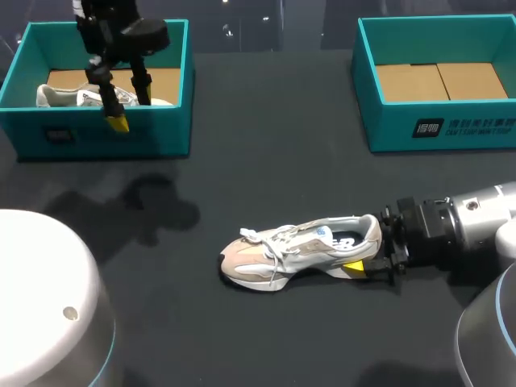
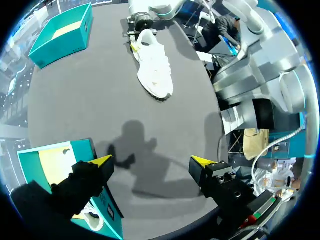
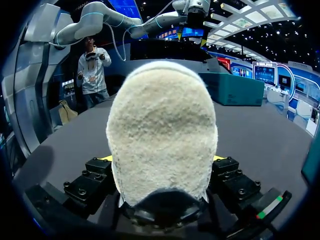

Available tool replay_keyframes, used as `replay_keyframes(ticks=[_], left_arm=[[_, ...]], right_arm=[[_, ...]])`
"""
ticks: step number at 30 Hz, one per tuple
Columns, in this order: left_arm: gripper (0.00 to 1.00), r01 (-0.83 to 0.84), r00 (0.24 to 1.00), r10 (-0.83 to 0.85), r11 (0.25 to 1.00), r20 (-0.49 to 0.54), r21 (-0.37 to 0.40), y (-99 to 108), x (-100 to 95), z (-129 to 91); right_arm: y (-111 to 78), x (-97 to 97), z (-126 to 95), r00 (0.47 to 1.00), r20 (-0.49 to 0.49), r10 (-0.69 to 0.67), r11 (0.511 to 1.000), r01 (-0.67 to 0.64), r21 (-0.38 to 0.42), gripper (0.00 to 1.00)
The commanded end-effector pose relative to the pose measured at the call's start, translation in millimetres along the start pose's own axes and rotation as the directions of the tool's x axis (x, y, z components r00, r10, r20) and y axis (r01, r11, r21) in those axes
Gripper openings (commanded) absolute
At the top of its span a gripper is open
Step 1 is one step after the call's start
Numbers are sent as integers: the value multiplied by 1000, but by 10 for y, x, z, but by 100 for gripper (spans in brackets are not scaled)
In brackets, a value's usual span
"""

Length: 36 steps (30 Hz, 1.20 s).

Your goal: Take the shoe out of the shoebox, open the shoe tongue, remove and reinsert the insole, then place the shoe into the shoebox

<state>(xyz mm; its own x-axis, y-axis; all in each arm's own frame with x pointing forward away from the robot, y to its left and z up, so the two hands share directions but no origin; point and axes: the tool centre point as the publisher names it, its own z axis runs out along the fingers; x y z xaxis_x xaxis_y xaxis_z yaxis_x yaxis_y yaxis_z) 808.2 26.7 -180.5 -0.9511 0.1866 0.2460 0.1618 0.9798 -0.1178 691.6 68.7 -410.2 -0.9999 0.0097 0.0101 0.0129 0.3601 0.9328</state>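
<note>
While my right tool [image 1: 364, 260] clamps the light sneaker [image 1: 298, 251] by its heel, likely its stiffest part, my left tool [image 2: 152, 162] hangs released over the far-left shoebox [image 1: 153, 133].

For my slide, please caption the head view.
Right fingers hold the shoe by its heel; left fingers hover near a shoebox.

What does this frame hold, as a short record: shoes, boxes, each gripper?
sneaker: on the table, outside both boxes, heel toward the right arm
right gripper: shut on the sneaker's heel
left gripper: open, holding nothing, above the left shoebox's front wall
left shoebox: holds a second sneaker
right shoebox: only its cardboard floor shows
</note>
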Motion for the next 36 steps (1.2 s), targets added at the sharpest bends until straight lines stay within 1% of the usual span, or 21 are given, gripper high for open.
replay_keyframes(ticks=[1, 2, 3, 20, 22, 26, 27, 29, 31, 33, 36], left_arm=[[100, 134, 982, -130, 991, 136, -15, -373, 76, 179], [100, 165, 972, -160, 986, 171, -20, -464, 78, 220], [100, 160, 973, -153, 987, 172, -28, -551, 82, 272], [100, 160, 973, -153, 987, 172, -28, -551, 82, 272], [100, 205, 962, -196, 978, 193, -31, -688, 179, 342], [100, 372, 907, -356, 928, 227, -33, -1002, 333, 472], [100, 435, 879, -417, 900, 231, -31, -1070, 356, 500], [100, 529, 818, -502, 848, 281, -25, -1200, 370, 573], [100, 605, 771, -581, 796, 261, -14, -1318, 407, 631], [100, 666, 713, -637, 746, 294, 2, -1437, 410, 698], [100, 740, 637, -713, 672, 292, 25, -1628, 450, 773]], right_arm=[[0, 11, 37, 1000, 1, 0, 1000, 0, 3, 0], [0, 11, 37, 1000, 1, 0, 1000, 0, 3, 0], [0, 11, 37, 1000, 1, 0, 1000, 0, 3, 0], [0, 11, 37, 1000, 1, 0, 1000, 0, 3, 0], [0, 11, 37, 1000, 1, 0, 1000, 0, 3, 0], [0, 11, 37, 1000, 1, 0, 1000, 0, 3, 0], [0, 11, 37, 1000, 1, 0, 1000, 0, 3, 0], [0, 11, 37, 1000, 1, 0, 1000, 0, 3, 0], [0, 11, 37, 1000, 1, 0, 1000, 0, 3, 0], [0, 11, 37, 1000, 1, 0, 1000, 0, 3, 0], [0, 11, 37, 1000, 1, 0, 1000, 0, 3, 0]])
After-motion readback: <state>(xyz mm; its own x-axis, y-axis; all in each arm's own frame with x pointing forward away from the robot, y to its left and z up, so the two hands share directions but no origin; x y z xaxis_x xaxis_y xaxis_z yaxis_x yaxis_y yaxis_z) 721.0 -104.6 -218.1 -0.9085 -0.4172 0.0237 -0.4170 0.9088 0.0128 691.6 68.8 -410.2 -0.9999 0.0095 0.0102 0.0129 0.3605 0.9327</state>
